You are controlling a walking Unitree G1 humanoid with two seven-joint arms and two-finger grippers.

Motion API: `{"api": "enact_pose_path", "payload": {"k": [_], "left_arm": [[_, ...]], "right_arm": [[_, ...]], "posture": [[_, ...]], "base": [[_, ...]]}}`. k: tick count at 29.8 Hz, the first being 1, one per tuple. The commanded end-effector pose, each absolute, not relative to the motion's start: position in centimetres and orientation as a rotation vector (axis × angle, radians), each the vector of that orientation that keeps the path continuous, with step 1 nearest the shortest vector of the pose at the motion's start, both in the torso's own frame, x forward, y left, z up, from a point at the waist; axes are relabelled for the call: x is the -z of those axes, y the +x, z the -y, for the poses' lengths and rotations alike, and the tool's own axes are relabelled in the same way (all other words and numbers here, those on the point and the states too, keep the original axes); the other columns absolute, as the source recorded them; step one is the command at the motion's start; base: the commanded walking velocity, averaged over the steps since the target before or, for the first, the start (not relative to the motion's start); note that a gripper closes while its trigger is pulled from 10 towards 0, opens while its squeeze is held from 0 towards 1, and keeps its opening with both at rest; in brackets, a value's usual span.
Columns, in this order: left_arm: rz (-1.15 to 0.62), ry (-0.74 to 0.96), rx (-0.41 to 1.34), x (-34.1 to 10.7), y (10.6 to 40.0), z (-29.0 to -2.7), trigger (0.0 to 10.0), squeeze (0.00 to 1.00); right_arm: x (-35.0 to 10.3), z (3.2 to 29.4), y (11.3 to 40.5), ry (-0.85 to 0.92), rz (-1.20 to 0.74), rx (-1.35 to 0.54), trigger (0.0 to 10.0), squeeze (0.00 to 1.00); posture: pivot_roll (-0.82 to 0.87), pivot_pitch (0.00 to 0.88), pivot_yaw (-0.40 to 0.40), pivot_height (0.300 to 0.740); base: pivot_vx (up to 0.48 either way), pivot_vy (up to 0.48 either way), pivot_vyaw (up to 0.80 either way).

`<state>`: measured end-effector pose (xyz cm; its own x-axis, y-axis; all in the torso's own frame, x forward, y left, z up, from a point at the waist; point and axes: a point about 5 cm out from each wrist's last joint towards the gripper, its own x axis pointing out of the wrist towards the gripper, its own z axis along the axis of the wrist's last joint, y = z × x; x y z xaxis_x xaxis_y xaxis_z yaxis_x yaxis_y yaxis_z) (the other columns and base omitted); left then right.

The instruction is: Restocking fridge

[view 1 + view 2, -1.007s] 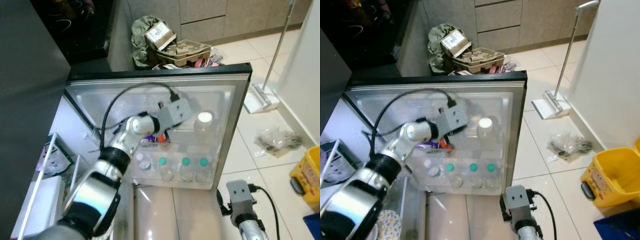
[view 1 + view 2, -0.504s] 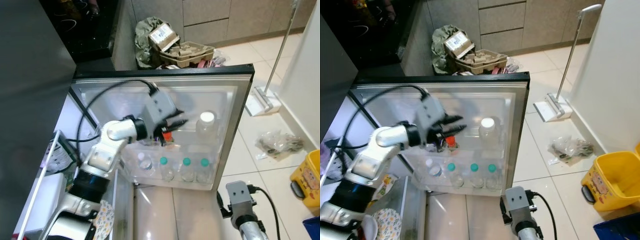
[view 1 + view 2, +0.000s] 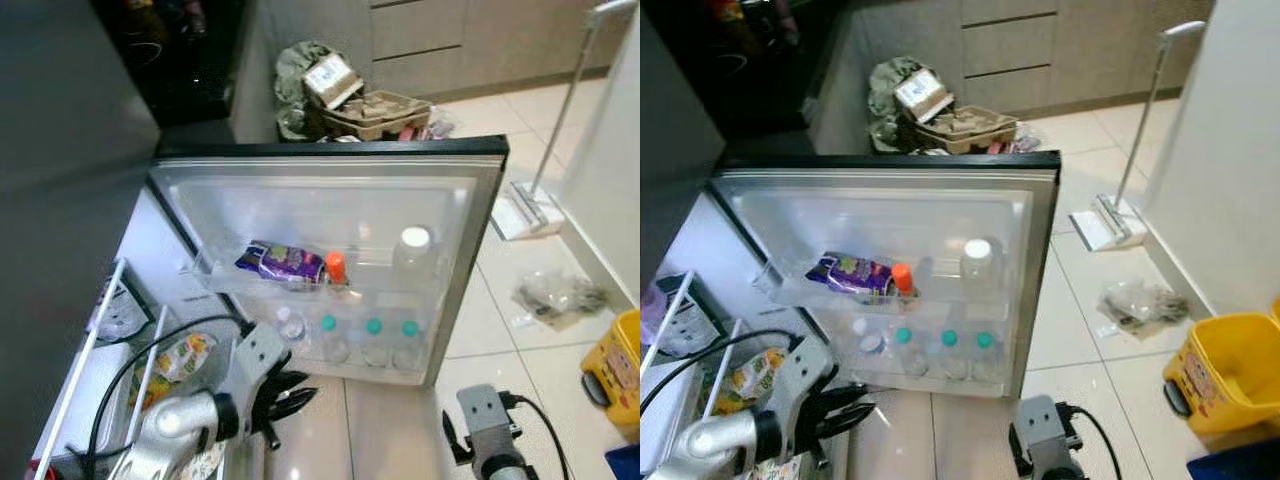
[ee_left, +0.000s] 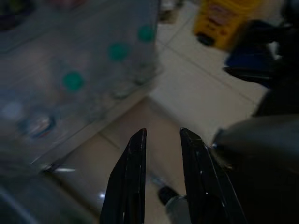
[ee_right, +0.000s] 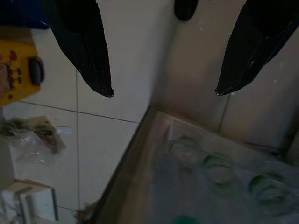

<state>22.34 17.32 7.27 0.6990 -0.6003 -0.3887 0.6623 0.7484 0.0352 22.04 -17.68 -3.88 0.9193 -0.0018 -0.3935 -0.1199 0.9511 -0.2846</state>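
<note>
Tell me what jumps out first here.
The open fridge door, its upper shelf holding a purple packet lying beside an orange-capped bottle and a white-capped bottle. Green-capped bottles line the shelf below. The left hand hovers low before the door, holding nothing.

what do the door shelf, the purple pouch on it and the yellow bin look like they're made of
Door shelf: clear hard plastic, probably; the bottles show through its front. Purple pouch: soft printed film, apparently glossy; it lies slumped and catches light. Yellow bin: opaque moulded plastic, likely, with an even colour and rounded rim.
</note>
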Motion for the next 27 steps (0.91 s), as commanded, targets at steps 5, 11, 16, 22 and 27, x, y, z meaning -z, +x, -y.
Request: {"api": "enact_pose_path", "payload": {"k": [5, 11, 16, 22, 27], "left_arm": [[-0.534, 0.254, 0.546, -2.8, 20.3, -19.2, 10.0, 0.00], [-0.763, 0.295, 0.390, 3.4, 18.4, -20.2, 10.0, 0.00], [-0.892, 0.197, 0.210, 6.0, 17.6, -20.4, 10.0, 0.00], [-0.922, 0.230, 0.157, 7.1, 17.2, -20.6, 10.0, 0.00], [-0.886, 0.219, 0.133, 7.2, 17.2, -20.7, 10.0, 0.00]], "right_arm": [[5.4, 17.9, 20.2, -0.314, -0.494, -0.067, 10.0, 0.00], [6.1, 18.0, 19.4, -0.279, -0.561, -0.043, 10.0, 0.00], [6.2, 18.3, 19.4, -0.262, -0.573, -0.016, 10.0, 0.00], [6.0, 18.1, 19.8, -0.276, -0.561, -0.042, 10.0, 0.00], [5.7, 18.1, 20.4, -0.262, -0.546, -0.034, 10.0, 0.00]], "posture": [[-0.11, 0.128, 0.073, 0.740], [-0.13, 0.114, 0.069, 0.740], [-0.15, 0.098, 0.044, 0.740], [-0.16, 0.084, 0.030, 0.740], [-0.15, 0.072, 0.027, 0.740]], "base": [[0.000, 0.000, 0.00], [0.000, 0.000, 0.00], [0.000, 0.000, 0.00], [0.000, 0.000, 0.00], [0.000, 0.000, 0.00]]}}
